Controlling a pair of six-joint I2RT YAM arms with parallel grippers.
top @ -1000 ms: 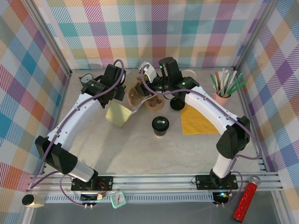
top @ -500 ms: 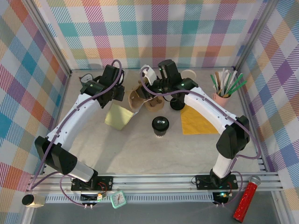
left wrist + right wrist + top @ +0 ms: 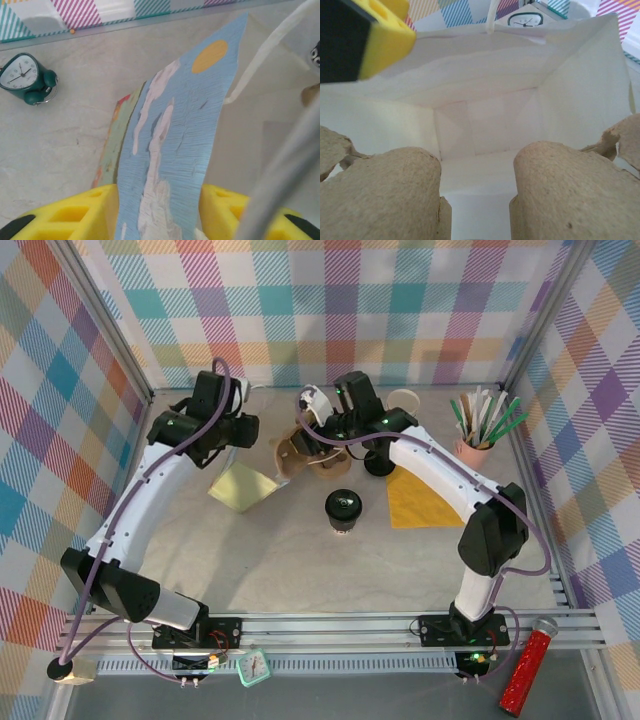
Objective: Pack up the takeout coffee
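The takeout coffee, a black cup with a glossy black lid, stands alone mid-table, apart from both grippers. My right gripper holds the brown pulp cup carrier, whose lobes hide its fingers. The carrier sits at the mouth of a white paper bag, which lies open toward the right wrist camera. My left gripper is open, and the bag's blue printed wall lies across the gap between its yellow fingers.
A second black cup stands right of the carrier. An orange napkin lies flat on the table. A pink cup of stirrers stands at the right. A green clock and a red tube sit by the near rail.
My left gripper has opened. The right gripper with the carrier has moved slightly down.
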